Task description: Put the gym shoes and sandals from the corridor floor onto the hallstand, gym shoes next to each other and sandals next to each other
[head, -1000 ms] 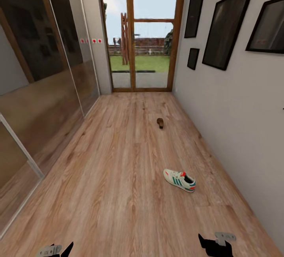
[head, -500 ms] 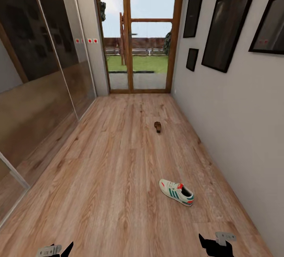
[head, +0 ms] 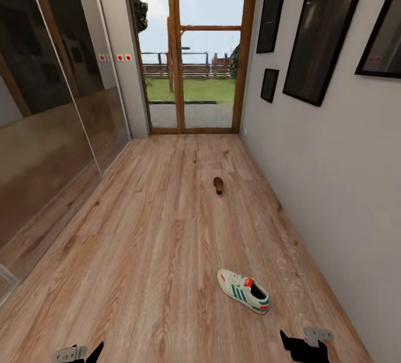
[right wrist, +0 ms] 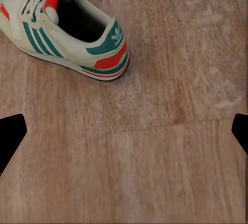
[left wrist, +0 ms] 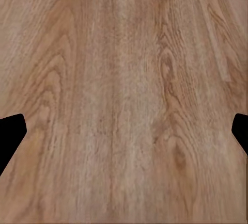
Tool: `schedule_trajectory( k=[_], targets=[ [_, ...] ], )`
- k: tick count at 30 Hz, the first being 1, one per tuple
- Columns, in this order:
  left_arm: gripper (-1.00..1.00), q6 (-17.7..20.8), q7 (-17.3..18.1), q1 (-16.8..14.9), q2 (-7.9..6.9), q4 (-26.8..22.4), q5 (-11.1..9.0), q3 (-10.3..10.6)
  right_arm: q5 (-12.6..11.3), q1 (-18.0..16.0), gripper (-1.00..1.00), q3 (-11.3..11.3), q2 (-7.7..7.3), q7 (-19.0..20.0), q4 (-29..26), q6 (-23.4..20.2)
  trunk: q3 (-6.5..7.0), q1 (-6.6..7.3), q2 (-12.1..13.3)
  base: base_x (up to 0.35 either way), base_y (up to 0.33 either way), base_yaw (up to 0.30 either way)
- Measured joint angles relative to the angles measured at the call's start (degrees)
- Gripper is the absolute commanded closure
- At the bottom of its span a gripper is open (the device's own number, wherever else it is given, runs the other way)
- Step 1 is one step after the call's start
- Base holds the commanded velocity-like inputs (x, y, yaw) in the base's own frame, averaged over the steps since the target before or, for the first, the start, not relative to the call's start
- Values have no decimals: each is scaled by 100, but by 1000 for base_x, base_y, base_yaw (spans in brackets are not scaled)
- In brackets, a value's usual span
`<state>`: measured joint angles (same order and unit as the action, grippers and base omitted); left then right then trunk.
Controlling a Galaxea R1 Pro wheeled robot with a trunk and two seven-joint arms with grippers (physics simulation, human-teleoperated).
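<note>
One gym shoe (head: 243,290), white with green stripes and red accents, lies on the corridor floor (head: 150,240) near the right wall, just ahead of my right gripper (head: 303,349). In the right wrist view the same gym shoe (right wrist: 67,30) sits beyond the open right gripper (right wrist: 124,133), apart from its fingertips (right wrist: 11,133). One dark brown sandal (head: 218,185) lies farther down the corridor. My left gripper (head: 83,354) hangs low at the left; the left wrist view has the left gripper (left wrist: 124,133) open over bare floor planks (left wrist: 124,79). The hallstand is out of view.
Mirrored sliding wardrobe doors (head: 50,106) line the left side. A grey wall with black framed pictures (head: 320,34) runs along the right. A glazed wooden door (head: 192,56) closes the far end, with a garden behind it.
The camera has moved forward along the corridor, so the gym shoe and sandal sit lower and nearer in the picture. Both grippers hold the same pose.
</note>
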<state>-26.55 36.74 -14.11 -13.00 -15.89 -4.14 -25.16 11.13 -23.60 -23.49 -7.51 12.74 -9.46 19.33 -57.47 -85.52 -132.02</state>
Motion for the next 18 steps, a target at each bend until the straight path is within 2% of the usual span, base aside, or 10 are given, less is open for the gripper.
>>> schedule_trajectory(
  k=[3,11,18],
  targets=[
    [-100,0,0,0,0,0,0,0,0,0,-100,0,2,0,0,0,0,0,0,234,-164,78],
    [-100,0,0,2,0,-2,0,-1,-6,-1,-100,-1,4,-1,1,-1,0,0,0,229,-165,217],
    [-100,0,0,0,0,0,0,0,-9,0,-100,-8,4,0,-2,0,0,0,0,219,-157,40]
  ],
)
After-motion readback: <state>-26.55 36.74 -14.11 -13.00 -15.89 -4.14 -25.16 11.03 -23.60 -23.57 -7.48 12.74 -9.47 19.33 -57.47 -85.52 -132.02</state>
